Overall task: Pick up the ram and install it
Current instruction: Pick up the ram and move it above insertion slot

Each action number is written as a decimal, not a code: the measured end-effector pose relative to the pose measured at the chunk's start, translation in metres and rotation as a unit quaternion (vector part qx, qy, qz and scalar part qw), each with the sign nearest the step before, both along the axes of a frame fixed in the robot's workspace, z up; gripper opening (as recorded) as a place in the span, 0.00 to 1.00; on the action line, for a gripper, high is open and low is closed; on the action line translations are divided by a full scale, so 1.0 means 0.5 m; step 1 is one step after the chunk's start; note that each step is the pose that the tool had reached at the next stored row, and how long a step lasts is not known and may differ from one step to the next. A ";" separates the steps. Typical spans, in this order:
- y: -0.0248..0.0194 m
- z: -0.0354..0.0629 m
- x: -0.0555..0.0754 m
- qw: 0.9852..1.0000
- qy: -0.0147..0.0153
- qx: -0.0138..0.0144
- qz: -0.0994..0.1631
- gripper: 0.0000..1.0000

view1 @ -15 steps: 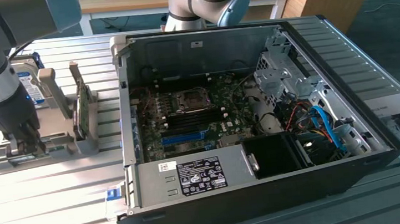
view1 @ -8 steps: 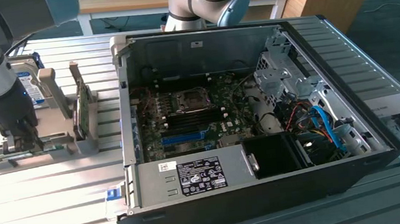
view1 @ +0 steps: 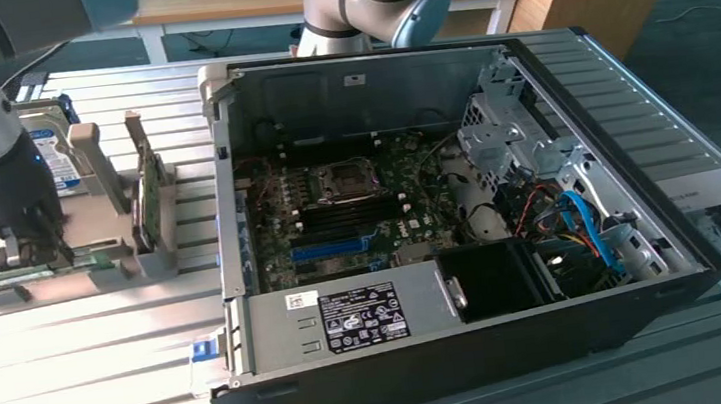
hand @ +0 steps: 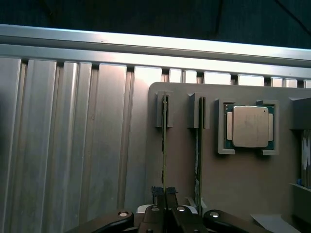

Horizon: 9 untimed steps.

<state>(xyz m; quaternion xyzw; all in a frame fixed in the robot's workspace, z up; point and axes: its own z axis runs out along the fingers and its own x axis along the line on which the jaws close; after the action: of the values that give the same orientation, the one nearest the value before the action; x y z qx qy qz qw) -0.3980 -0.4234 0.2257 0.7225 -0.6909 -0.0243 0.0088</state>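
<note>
The jaws of the gripper are drawn narrow and pinched on the ram, which is stood on edge in a slot of the grey holder. A second stick is set just beside the jaws, and a processor is seated farther out.

Bright daylight, apparently from above and behind the PC case. The table slats beside the case blow out near white, while the case's front wall goes almost black. Wrist view is dimmer and flatter, with a white glare strip along the table's edge rail.
</note>
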 end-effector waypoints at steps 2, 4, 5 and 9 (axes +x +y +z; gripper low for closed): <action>0.0000 0.007 0.000 1.000 0.000 0.000 0.000 0.12; 0.0000 0.014 0.000 1.000 0.000 0.000 0.000 0.12; 0.0000 0.018 0.000 1.000 0.000 0.000 0.000 0.12; 0.0000 0.035 0.000 1.000 0.000 0.000 0.000 0.12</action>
<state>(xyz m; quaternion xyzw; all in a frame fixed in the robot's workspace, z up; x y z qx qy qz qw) -0.3979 -0.4234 0.2432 0.7225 -0.6909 -0.0243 0.0088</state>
